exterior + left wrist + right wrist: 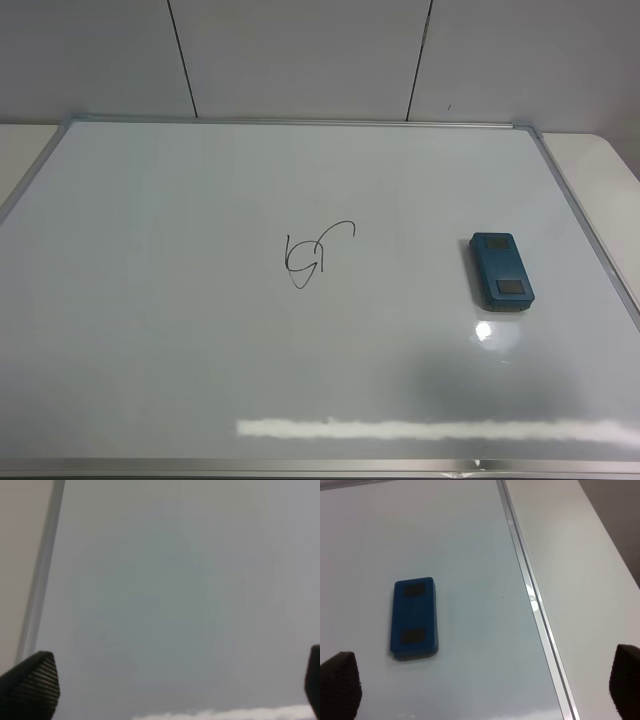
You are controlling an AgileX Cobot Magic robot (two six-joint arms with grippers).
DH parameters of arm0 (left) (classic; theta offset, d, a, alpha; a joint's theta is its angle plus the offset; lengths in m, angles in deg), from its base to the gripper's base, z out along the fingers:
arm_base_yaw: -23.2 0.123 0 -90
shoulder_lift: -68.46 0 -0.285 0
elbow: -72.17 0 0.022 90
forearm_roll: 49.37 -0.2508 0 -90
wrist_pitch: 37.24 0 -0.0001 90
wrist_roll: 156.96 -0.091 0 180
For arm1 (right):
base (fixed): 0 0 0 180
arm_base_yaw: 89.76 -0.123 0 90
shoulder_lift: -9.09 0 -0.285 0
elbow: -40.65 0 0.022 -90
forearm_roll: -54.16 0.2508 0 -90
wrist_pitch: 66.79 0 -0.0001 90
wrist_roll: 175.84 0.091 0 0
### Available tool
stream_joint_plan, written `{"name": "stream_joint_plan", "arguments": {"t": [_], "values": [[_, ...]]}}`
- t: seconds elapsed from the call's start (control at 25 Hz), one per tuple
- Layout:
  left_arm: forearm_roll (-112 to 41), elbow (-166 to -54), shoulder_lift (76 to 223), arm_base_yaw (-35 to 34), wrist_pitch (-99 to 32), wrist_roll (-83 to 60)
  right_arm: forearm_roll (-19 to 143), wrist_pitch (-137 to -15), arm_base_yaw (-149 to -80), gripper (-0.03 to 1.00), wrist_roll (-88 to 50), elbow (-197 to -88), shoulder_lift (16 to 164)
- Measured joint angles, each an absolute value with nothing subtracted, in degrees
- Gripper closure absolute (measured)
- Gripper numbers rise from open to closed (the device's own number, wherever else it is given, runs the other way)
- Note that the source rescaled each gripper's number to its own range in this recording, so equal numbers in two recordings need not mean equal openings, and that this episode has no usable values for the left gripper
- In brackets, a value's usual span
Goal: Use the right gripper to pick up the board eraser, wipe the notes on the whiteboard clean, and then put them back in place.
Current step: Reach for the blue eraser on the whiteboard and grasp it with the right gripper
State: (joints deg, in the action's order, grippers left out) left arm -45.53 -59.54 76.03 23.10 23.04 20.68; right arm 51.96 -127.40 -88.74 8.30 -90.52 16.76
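Whiteboard [150, 350]: lies flat on the pale bench [600, 160] and fills most of the high view. A thin silver frame [585, 220] runs round it.
Notes [312, 258]: a small looped black scribble near the board's middle, a touch toward 12 o'clock.
Board eraser [501, 271]: lies flat on the board at 3 o'clock from the notes, well apart from them. It is near the frame on that side but not touching it.
Eraser axis: the long axis runs roughly 12 to 6 in the high view. The near end leans slightly toward 5, so the line is closer to 11 to 5. The short ends face the far and near edges of the board. One long side runs roughly alongside the 3 o'clock frame.
Eraser top: two darker grey square patches sit one near each end, in line along the long axis.
Right fingers [340, 685]: two dark tips at the outer edges of the wrist view, spread wide with nothing between them. They are above the board, and the eraser [414, 618] lies untouched, apart from both tips.
Left fingers [30, 685]: also spread wide and holding nothing, over bare board beside a frame edge.
High view: neither arm shows there.
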Motion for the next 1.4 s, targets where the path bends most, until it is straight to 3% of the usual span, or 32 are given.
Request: {"name": "stream_joint_plan", "arguments": {"t": [0.8, 1.4], "values": [[-45.53, -59.54, 76.03, 23.10, 23.04, 20.68, 51.87, -127.40, -88.74, -0.03, 9.73, -93.11, 17.53], [-45.53, -59.54, 76.03, 23.10, 23.04, 20.68, 54.16, -126.97, -88.74, -0.03, 14.66, -105.60, 50.54]]}}
